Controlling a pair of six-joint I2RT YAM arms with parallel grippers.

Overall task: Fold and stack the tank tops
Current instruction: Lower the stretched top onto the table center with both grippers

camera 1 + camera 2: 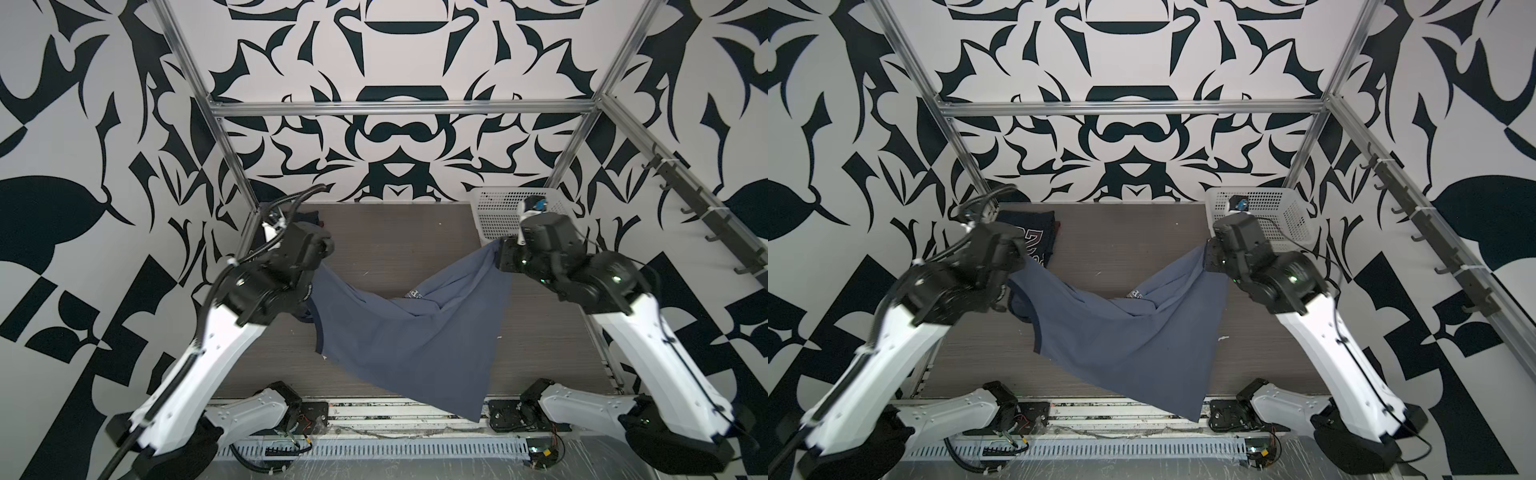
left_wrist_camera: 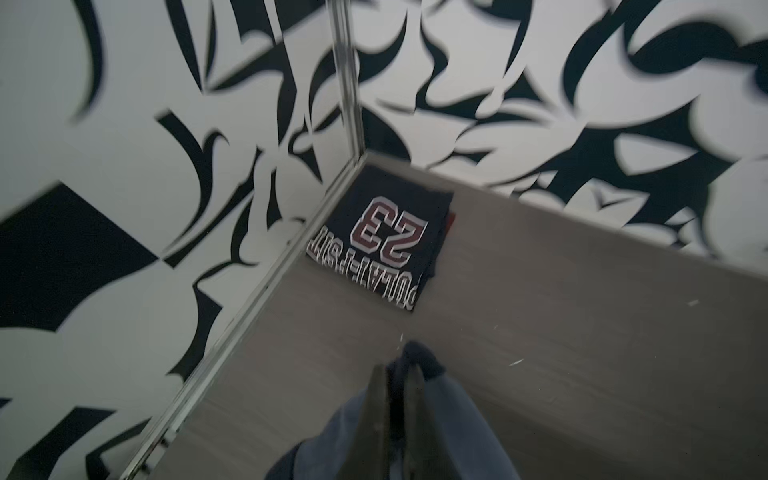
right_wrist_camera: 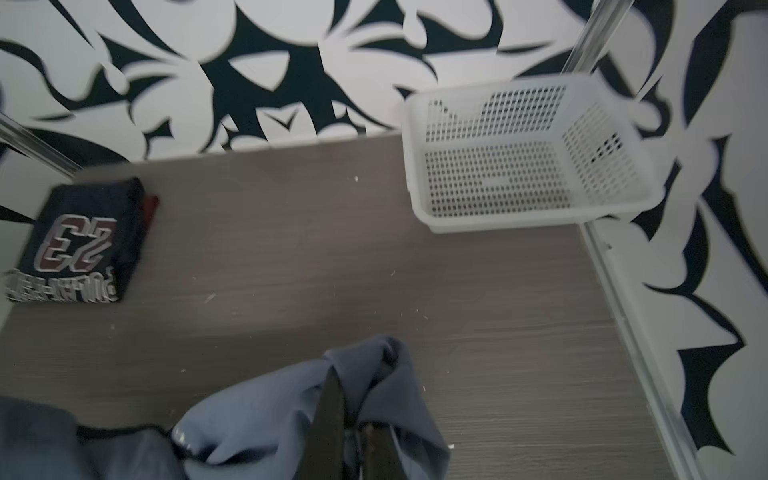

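Left end effector (image 2: pixel 397 374) and right end effector (image 3: pixel 351 403) clamp opposite ends of the slate-blue fabric tank top (image 1: pixel 399 332), slung mid-frame, likely to spread it for folding. The folded dark navy "23" tank top (image 1: pixel 1034 230) lies centre-left, seemingly the stack's base.

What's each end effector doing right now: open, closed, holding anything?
Left end effector: closed on one end of the slate-blue tank top.
Right end effector: closed on the other end of the same top.
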